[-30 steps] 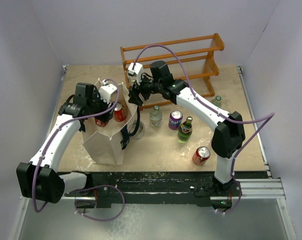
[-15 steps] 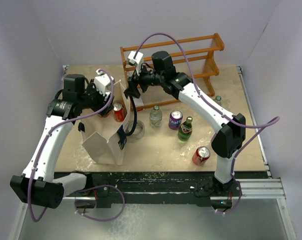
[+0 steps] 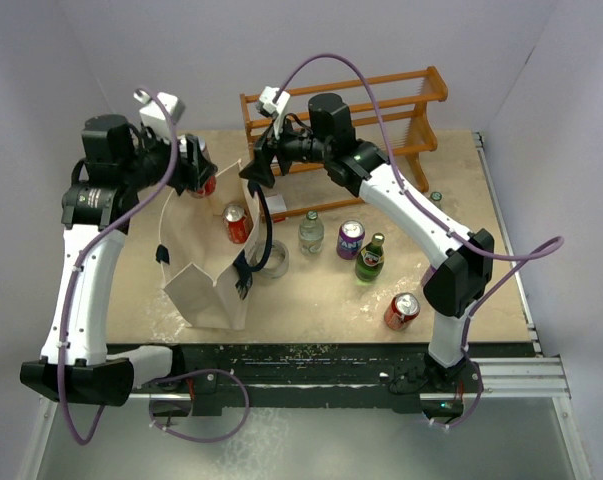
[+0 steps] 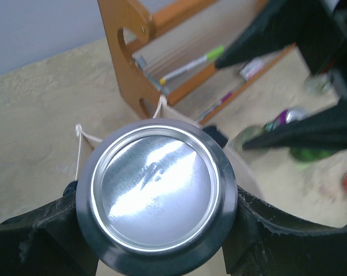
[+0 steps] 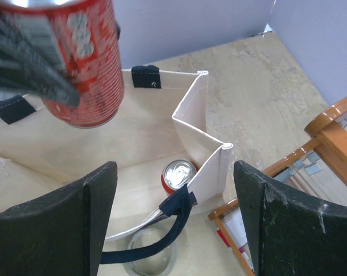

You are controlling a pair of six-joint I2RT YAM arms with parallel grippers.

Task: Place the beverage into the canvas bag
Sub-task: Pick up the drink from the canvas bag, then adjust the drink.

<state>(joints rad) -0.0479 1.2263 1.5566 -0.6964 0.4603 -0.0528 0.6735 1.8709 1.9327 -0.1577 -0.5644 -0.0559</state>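
Now, L end effector (image 3: 193,178) is clenched on the red aluminium soda can (image 3: 203,184), aloft over the far-left of the cream canvas bag w/ navy straps (image 3: 206,290). R end effector (image 3: 253,172) is released, empty. Can just lifted out; raising and passing to R remain.

High rear overview, close wrist views, all sharing canvas bag (image 3: 206,290)

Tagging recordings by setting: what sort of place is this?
Likely a robot lab cell: plain white walls box in the tabletop; the left arm and right arm mount on a metal frame.
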